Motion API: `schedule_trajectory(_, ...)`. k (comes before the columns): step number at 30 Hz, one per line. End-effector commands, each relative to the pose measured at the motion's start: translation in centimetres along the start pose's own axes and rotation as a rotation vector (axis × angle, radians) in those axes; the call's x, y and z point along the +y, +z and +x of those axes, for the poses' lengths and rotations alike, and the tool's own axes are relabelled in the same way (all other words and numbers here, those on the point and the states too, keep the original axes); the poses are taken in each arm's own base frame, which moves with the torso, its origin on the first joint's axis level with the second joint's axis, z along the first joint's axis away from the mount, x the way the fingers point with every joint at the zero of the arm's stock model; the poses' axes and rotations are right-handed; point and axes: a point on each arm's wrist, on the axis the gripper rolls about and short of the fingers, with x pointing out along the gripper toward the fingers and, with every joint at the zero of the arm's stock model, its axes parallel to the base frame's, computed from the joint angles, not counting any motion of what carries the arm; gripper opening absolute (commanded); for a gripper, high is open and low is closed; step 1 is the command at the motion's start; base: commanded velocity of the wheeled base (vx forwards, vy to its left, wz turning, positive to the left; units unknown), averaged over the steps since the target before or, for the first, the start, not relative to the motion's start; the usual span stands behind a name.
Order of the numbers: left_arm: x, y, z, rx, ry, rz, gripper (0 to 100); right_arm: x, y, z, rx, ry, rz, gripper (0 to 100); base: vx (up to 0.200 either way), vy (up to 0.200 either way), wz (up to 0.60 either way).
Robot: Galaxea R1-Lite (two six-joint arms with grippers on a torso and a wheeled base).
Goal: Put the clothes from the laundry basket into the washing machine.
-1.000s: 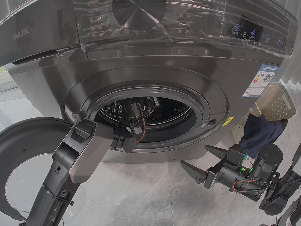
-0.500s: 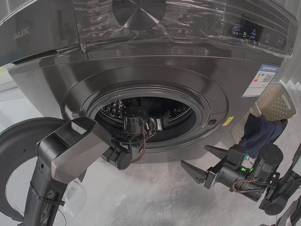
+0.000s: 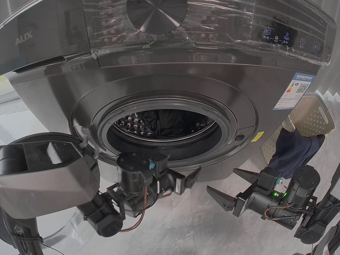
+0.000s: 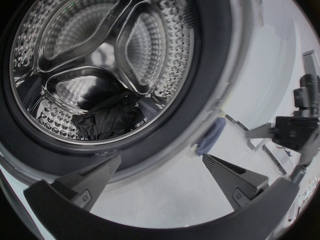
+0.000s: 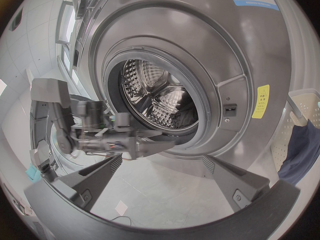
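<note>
Head view: the washing machine (image 3: 170,71) stands with its door opening (image 3: 163,153) uncovered. A black garment (image 3: 166,119) lies inside that opening. The left tool (image 3: 191,181) hangs just below and in front of the opening, fingers spread and holding nothing. The right tool (image 3: 221,179) sits lower and to the right of the opening, also spread and empty. Farther right of the opening, a navy garment (image 3: 294,149) drapes over the rim of the laundry basket (image 3: 311,115).

Left wrist view: the left tool (image 4: 160,157) gapes wide outside the opening. The black garment (image 4: 106,119) rests low in the drum (image 4: 100,50), well behind the seal.

Right wrist view: the right tool (image 5: 161,159) is spread, facing the opening, with the navy garment (image 5: 301,150) off to the side on the laundry basket (image 5: 283,130).

The step in hand looks like drawing the left tool back from the drum. Fetching the navy garment would go best if a bunched fold is pinched rather than a loose edge, the cloth is lifted free of the basket rim, carried through the middle of the opening and let go deep, so nothing trails over the seal.
</note>
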Motion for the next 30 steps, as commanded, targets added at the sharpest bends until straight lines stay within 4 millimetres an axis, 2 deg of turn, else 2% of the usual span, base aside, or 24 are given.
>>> schedule_trajectory(1, -1.9, 2.4, -7.3, -0.060, -0.115, 0.027, 100, -0.4, -0.7, -1.2, 0.041, -0.014, -0.004, 100, 0.000, 0.000, 0.00)
schedule_trajectory(2, -1.5, 2.1, -8.8, -0.041, -0.095, 0.037, 100, -0.5, -0.8, -2.0, 0.053, -0.020, -0.004, 100, 0.000, 0.000, 0.00)
schedule_trajectory(4, -1.3, 2.0, -9.5, -0.042, -0.095, 0.037, 100, -0.6, -0.9, -2.4, 0.063, -0.025, -0.007, 100, 0.000, 0.000, 0.00)
schedule_trajectory(5, -1.2, 2.4, -11.5, -0.074, -0.102, 0.031, 100, -0.7, -1.0, -3.7, 0.072, -0.028, -0.006, 100, 0.000, 0.000, 0.00)
schedule_trajectory(6, -1.1, 2.6, -12.5, -0.090, -0.105, 0.030, 100, -0.7, -0.6, -4.4, 0.056, -0.033, -0.005, 100, 0.000, 0.000, 0.00)
schedule_trajectory(7, -1.2, 2.5, -12.6, -0.090, -0.106, 0.030, 100, -0.7, -0.6, -4.4, 0.052, -0.033, -0.004, 100, 0.000, 0.000, 0.00)
schedule_trajectory(9, -0.9, 3.2, -14.9, -0.123, -0.106, 0.025, 100, -0.6, 1.4, -6.0, -0.059, -0.049, 0.026, 100, 0.000, 0.000, 0.00)
schedule_trajectory(13, -0.3, 4.0, -17.8, -0.164, -0.090, 0.025, 100, -0.8, 2.7, -7.7, -0.127, -0.102, 0.049, 100, -0.100, 0.000, 0.00)
schedule_trajectory(14, -0.3, 4.0, -17.9, -0.165, -0.090, 0.025, 100, -0.8, 2.7, -7.8, -0.127, -0.104, 0.049, 100, -0.200, 0.000, 0.00)
schedule_trajectory(15, -0.1, 4.2, -19.3, -0.184, -0.080, 0.024, 100, -1.0, 2.8, -8.3, -0.120, -0.139, 0.053, 100, -0.200, 0.000, 0.00)
schedule_trajectory(17, 0.5, 4.0, -20.9, -0.186, -0.057, 0.022, 100, -1.4, 2.6, -8.8, -0.093, -0.179, 0.069, 100, -0.200, 0.000, 0.00)
schedule_trajectory(20, 1.2, 4.4, -22.0, -0.194, -0.003, 0.014, 100, -2.0, 2.5, -9.7, -0.071, -0.247, 0.094, 100, 0.000, 0.000, 0.00)
schedule_trajectory(21, 1.5, 4.9, -23.5, -0.218, 0.017, 0.013, 100, -2.3, 2.6, -11.0, -0.064, -0.276, 0.111, 100, 0.000, 0.000, 0.00)
schedule_trajectory(22, 1.5, 5.1, -23.8, -0.226, 0.017, 0.014, 100, -2.3, 2.6, -11.2, -0.062, -0.279, 0.112, 100, 0.000, 0.000, 0.00)
schedule_trajectory(23, 1.6, 5.3, -25.4, -0.244, 0.019, 0.014, 100, -2.4, 2.6, -12.6, -0.060, -0.291, 0.116, 100, 0.000, 0.000, 0.00)
schedule_trajectory(30, 2.7, 4.3, -29.4, -0.195, 0.122, 0.003, 100, -3.1, 2.2, -17.4, -0.112, -0.399, 0.102, 100, -0.171, 0.000, 0.00)
